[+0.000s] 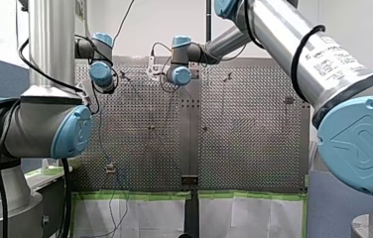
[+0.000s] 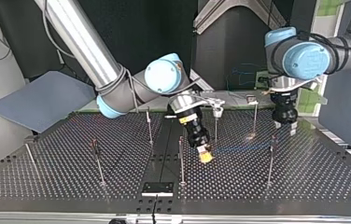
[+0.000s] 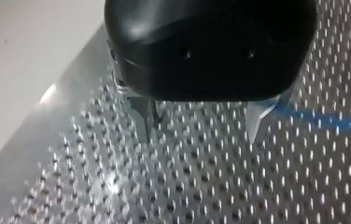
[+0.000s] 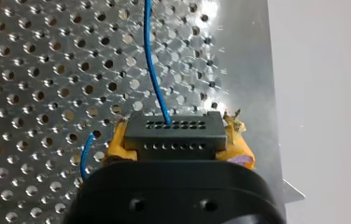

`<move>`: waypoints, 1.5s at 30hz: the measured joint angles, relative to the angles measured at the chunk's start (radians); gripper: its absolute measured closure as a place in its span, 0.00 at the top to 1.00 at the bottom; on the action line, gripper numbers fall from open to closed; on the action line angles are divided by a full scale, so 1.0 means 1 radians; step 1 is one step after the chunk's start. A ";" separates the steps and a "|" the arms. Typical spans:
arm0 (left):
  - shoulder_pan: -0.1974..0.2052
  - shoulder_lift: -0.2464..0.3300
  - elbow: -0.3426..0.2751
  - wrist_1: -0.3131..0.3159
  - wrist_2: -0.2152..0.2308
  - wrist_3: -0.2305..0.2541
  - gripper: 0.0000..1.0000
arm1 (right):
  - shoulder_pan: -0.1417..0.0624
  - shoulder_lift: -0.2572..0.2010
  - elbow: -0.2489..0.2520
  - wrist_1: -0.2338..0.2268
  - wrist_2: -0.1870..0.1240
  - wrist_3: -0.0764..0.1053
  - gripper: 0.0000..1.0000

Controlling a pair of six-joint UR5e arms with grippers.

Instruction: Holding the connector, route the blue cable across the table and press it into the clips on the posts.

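Connector (image 4: 175, 132) in tilted right hand (image 2: 205, 155), left hand (image 2: 286, 127) upright

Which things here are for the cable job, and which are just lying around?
For the job: blue cable; connector, held in my right hand; thin posts; my left hand, open.
Just lying around: grey board beside the table; black plate at the table's edge.

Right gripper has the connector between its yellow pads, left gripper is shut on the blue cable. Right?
No: the left gripper is open and empty, the blue cable beside it, as the left wrist view shows. The right gripper holds the connector between its yellow pads.
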 joint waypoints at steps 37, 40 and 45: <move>-0.066 0.112 0.031 -0.046 0.204 0.234 1.00 | 0.002 -0.004 0.000 0.033 0.035 -0.001 0.00; -0.072 0.100 0.052 -0.026 0.193 0.243 1.00 | 0.001 -0.004 0.000 0.033 0.035 -0.001 0.00; -0.077 0.068 0.078 -0.015 0.179 0.250 1.00 | 0.000 -0.004 0.000 0.032 0.035 -0.001 0.00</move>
